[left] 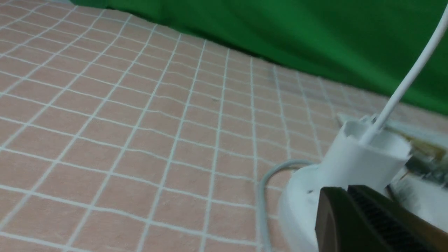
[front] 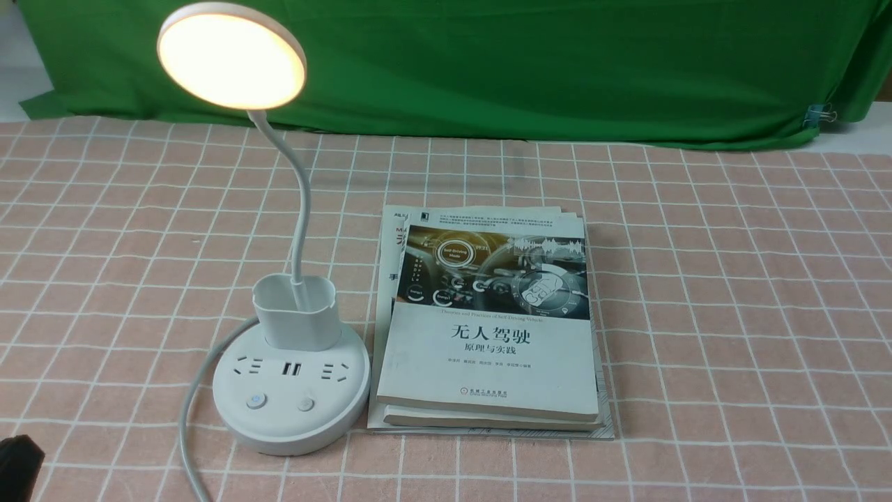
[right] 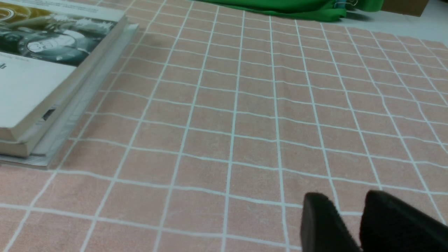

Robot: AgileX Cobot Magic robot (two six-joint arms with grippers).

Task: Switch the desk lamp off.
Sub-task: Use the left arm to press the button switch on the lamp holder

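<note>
The desk lamp stands at the left of the checked cloth. Its round disc head (front: 231, 56) glows warm white. A thin neck (front: 301, 202) rises from the small cup holder (front: 296, 312) on the round base (front: 279, 429). Two buttons (front: 256, 401) (front: 305, 404) sit on the front of the base. My left gripper (left: 346, 189) is shut and empty, close to the base (left: 301, 196) on its left side. Only a dark corner of the left gripper (front: 19, 466) shows in the front view. My right gripper (right: 344, 199) is slightly open and empty, well above bare cloth.
A stack of books (front: 488, 328) lies just right of the lamp base; it also shows in the right wrist view (right: 42, 70). The lamp's white cord (front: 195, 390) runs from the base toward the front edge. A green backdrop (front: 557, 63) closes the far side.
</note>
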